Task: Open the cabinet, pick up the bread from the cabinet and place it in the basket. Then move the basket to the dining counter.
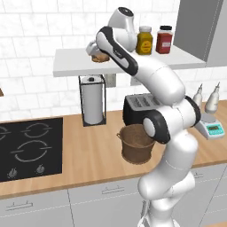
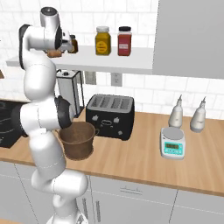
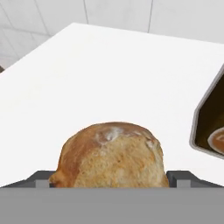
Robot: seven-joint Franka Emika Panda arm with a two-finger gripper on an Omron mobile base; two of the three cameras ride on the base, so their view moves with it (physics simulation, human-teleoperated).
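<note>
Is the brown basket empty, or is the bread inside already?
Empty. The basket on the counter shows only its bare woven inside, and the bread still sits on the white shelf.

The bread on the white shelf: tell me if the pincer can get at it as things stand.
Probably yes. The pincer is open, a fingertip on each side of the bread, and nothing stands between them on the shelf.

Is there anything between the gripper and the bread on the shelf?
No. In the hand view the bread sits right between the fingertips of the open gripper, on the white shelf, with nothing in front.
</note>
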